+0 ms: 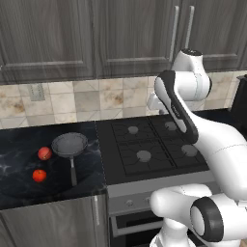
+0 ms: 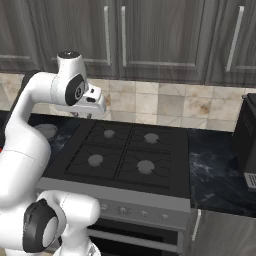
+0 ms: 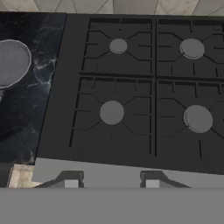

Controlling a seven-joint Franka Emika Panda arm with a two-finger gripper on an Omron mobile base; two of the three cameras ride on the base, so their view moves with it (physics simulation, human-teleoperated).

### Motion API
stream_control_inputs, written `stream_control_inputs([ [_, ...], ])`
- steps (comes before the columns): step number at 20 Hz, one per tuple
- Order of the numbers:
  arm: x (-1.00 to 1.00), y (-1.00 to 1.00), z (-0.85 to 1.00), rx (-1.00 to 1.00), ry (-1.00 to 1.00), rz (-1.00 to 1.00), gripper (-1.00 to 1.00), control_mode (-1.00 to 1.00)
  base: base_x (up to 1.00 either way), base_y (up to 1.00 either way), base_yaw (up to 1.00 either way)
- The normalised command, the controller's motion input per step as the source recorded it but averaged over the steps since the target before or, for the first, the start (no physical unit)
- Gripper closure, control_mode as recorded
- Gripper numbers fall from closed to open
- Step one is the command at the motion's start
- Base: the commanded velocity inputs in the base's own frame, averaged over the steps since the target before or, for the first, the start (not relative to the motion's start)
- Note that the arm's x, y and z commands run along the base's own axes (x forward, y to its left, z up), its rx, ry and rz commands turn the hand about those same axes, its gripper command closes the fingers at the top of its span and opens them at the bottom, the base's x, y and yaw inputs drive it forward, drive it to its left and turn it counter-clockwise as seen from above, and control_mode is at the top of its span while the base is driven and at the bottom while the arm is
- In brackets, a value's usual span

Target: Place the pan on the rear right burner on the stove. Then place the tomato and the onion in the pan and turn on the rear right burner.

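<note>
Black marble counter [image 1: 19,169] to the left of the stove [image 1: 144,149] carries all three loose things, none of them yet moved toward the burners. The pan [image 1: 70,144] sits near the counter's right edge, just beside the stove, its long handle pointing toward the front edge, which by my judgement leaves the handle free to be taken from above. The onion [image 1: 45,153] lies just left of the pan's rim, and the tomato [image 1: 39,175] nearer the front edge, a little apart from both. The rear right burner [image 2: 151,137] is bare, its grate free, so nothing stands in the pan's way there. The gripper [image 2: 92,106] hangs high above the stove's front left part, looking down over the four burners; in the hand view its two finger tips [image 3: 71,183] stand apart with nothing between them, partly open and holding nothing. In that view the pan shows at the left edge, so the hand is well off to the side of it. Around the work there are dark cabinets [image 2: 150,35], a tiled wall [image 1: 87,101] and a dark appliance [image 2: 247,145] on the counter at the right, clear of the burners. The knobs [image 2: 145,214] line the steel front, unobstructed.
</note>
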Motion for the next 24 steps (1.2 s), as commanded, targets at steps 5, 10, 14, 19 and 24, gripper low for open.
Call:
stream_control_inputs([
  [5,0.00,0.07,0.00,0.00,0.00,0.00,-1.00,-1.00,0.00,0.00,0.00],
  [10,-0.01,0.23,0.00,0.00,0.01,0.00,-1.00,-1.00,0.00,0.00,0.00],
  [14,0.00,0.30,0.00,0.00,0.02,0.00,-1.00,-1.00,0.00,0.00,0.00],
  [19,0.00,0.34,0.00,0.00,0.03,0.00,-1.00,-1.00,0.00,0.00,0.00],
  [24,0.00,0.36,0.00,0.00,0.06,0.00,-1.00,-1.00,0.00,0.00,0.00],
])
